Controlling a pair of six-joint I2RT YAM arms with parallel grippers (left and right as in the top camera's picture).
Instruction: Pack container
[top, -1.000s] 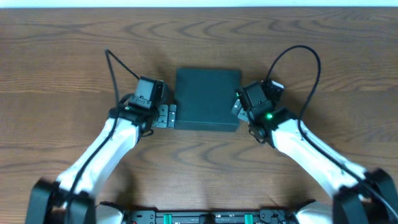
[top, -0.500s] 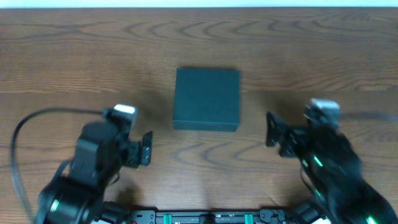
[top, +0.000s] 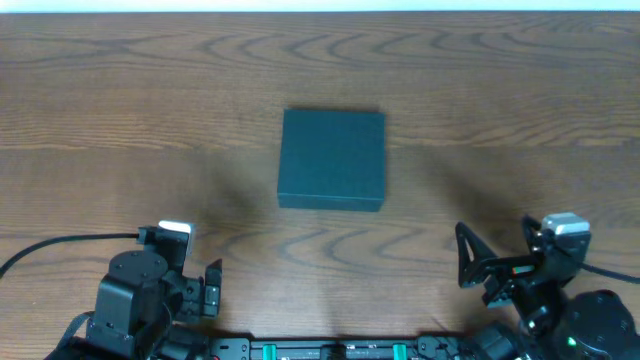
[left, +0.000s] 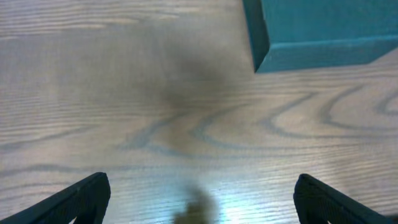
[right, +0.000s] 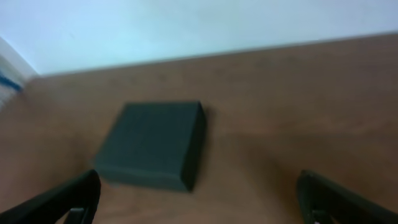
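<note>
The container (top: 332, 158) is a dark teal square box lying flat mid-table with its lid down. Both arms are drawn back to the near edge, well apart from it. My left gripper (top: 207, 288) is at the bottom left, open and empty. My right gripper (top: 476, 264) is at the bottom right, also open and empty. In the left wrist view the container (left: 323, 28) fills the upper right corner, far ahead of the left gripper (left: 202, 202). From the right wrist the container (right: 155, 143) lies ahead and left of the right gripper (right: 199, 202).
A bare wooden tabletop (top: 120, 120) surrounds the box on all sides. A pale wall (right: 186, 25) runs behind the table's far edge. A black cable (top: 60, 243) trails from the left arm at the bottom left.
Both grippers have left the container's left and right sides and pulled back to the near edge, staying open. The container has not moved.
</note>
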